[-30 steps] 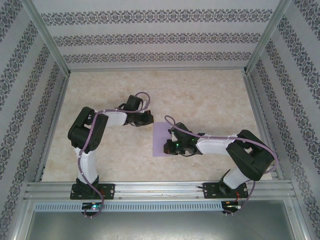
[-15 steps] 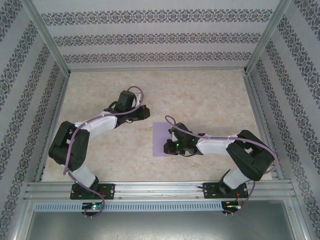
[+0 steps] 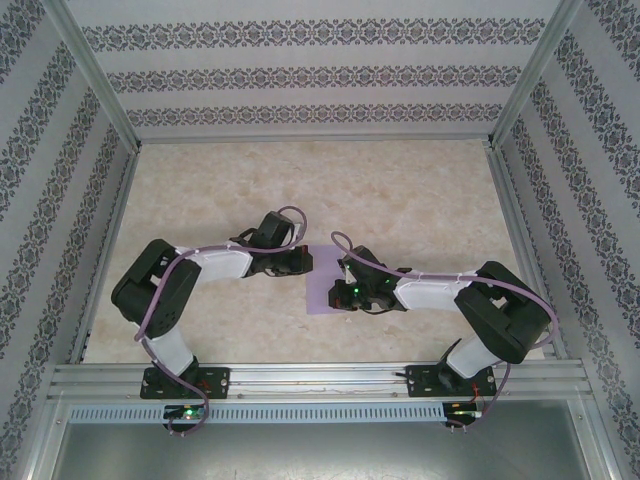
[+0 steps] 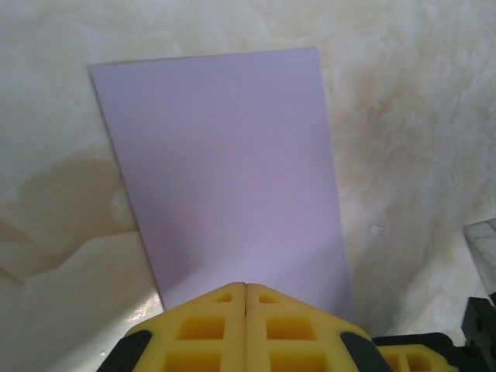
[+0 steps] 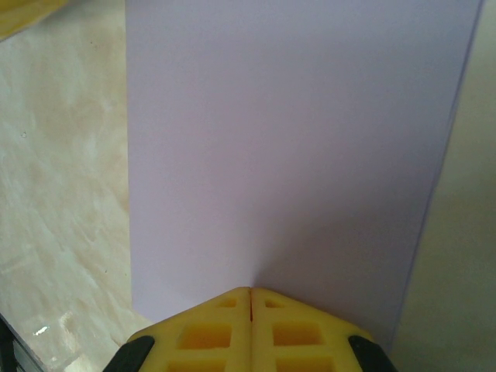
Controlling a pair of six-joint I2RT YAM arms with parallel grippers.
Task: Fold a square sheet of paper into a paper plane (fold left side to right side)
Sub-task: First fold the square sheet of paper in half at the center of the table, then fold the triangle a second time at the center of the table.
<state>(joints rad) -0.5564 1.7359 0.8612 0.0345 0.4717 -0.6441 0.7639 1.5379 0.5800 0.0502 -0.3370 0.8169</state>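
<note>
The square sheet of paper (image 3: pixel 322 283) is plain lavender and lies flat on the marble table as a narrow upright rectangle. My left gripper (image 3: pixel 303 263) is shut, its tip at the sheet's upper left edge. In the left wrist view the closed yellow fingertips (image 4: pixel 246 286) sit over the near edge of the paper (image 4: pixel 225 170). My right gripper (image 3: pixel 336 296) is shut too, its tip resting on the sheet's right half. Its closed tips (image 5: pixel 250 291) rest on the paper (image 5: pixel 294 147) in the right wrist view. Neither gripper holds anything between its fingers.
The marble tabletop (image 3: pixel 400 190) is fenced by aluminium rails (image 3: pixel 320 375) and patterned walls. The two wrists are close together over the paper. A corner of the right gripper's body (image 4: pixel 482 310) shows in the left wrist view.
My left arm swung out toward the back left, then came back nearer, and its shut tip now reaches the paper's left edge. The right arm and the paper have stayed put.
</note>
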